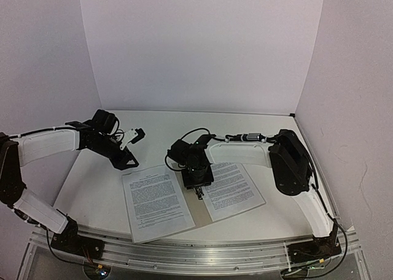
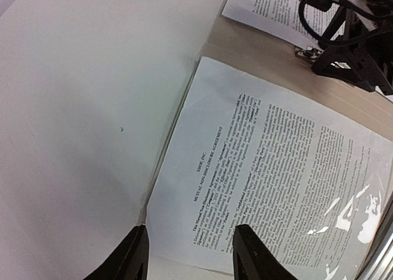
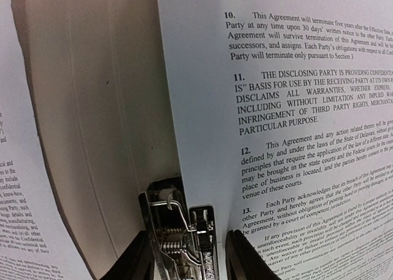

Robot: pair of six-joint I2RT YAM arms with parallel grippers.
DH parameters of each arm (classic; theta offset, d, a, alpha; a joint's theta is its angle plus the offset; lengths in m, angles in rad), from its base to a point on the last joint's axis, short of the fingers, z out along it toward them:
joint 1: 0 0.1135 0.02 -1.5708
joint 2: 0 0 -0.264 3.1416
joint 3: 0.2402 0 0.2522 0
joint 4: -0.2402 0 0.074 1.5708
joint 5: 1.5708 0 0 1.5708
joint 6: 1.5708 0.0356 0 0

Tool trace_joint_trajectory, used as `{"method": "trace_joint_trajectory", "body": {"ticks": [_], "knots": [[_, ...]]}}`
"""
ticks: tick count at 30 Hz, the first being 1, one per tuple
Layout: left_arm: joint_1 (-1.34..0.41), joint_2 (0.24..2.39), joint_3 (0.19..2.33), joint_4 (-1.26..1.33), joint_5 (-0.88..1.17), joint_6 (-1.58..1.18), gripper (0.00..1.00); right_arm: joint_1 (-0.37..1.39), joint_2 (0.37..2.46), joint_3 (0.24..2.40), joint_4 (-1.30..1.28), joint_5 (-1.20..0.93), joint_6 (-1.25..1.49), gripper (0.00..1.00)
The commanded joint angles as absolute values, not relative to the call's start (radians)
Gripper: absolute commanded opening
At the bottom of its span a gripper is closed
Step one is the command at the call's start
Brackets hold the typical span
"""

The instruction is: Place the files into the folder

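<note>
Close under the right wrist, the metal clip (image 3: 181,243) on the open folder's (image 3: 92,139) spine looks the step in hand: to fasten well, probably lift it squarely and tuck under it the inner edge of the right sheet (image 1: 236,191) lying on the folder. Empty, the left fingers (image 1: 127,161) hang part-open by the left sheet's far corner; the right fingers (image 1: 199,193) stand part-open astride the clip, contact unclear.

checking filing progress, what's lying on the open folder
Two printed sheets, one on each half, with the metal clip at the spine between them. The folder surface beneath the sheets is hidden.
</note>
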State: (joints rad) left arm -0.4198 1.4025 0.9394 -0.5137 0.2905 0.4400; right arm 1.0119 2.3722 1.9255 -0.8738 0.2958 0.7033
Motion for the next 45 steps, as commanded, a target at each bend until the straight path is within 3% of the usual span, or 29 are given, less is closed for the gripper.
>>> {"method": "trace_joint_trajectory", "body": {"ticks": [1,4,9,10,15,18,25,31,35,36,39,41,45], "knots": [[-0.407,1.457,0.984,-0.577,0.202,0.377,0.48,1.023,2.453,1.940,-1.008,0.348,0.701,0.41],[-0.358,1.542,1.058,-0.648,0.178,0.320,0.48,1.021,2.473,1.948,-1.009,0.343,0.703,0.25],[-0.246,1.603,1.177,-0.746,0.318,0.242,0.55,0.975,2.419,1.868,-0.881,0.212,0.745,0.13],[-0.220,1.636,1.217,-0.782,0.349,0.219,0.60,0.927,2.337,1.727,-0.702,0.088,0.785,0.12],[-0.168,1.707,1.223,-0.827,0.462,0.124,0.66,0.823,2.198,1.387,-0.274,-0.176,0.867,0.06],[-0.147,1.735,1.192,-0.827,0.516,0.087,0.68,0.788,2.186,1.270,-0.155,-0.249,0.898,0.03],[-0.148,1.820,1.197,-0.802,0.683,0.071,0.77,0.742,2.199,1.092,0.120,-0.369,0.994,0.02],[-0.149,1.836,1.170,-0.755,0.867,0.034,0.82,0.736,2.226,1.054,0.153,-0.378,0.994,0.01],[-0.159,1.824,1.201,-0.754,0.997,0.023,0.73,0.736,2.222,1.071,0.149,-0.366,0.993,0.02],[-0.179,1.814,1.250,-0.768,1.013,0.030,0.64,0.738,2.218,1.096,0.141,-0.362,0.984,0.04],[-0.211,1.799,1.313,-0.804,1.015,0.050,0.54,0.743,2.214,1.136,0.126,-0.364,0.972,0.09],[-0.237,1.786,1.360,-0.829,0.983,0.062,0.53,0.755,2.214,1.183,0.104,-0.364,0.955,0.13],[-0.320,1.769,1.450,-0.856,0.941,0.094,0.61,0.782,2.231,1.252,0.091,-0.382,0.954,0.20]]}}
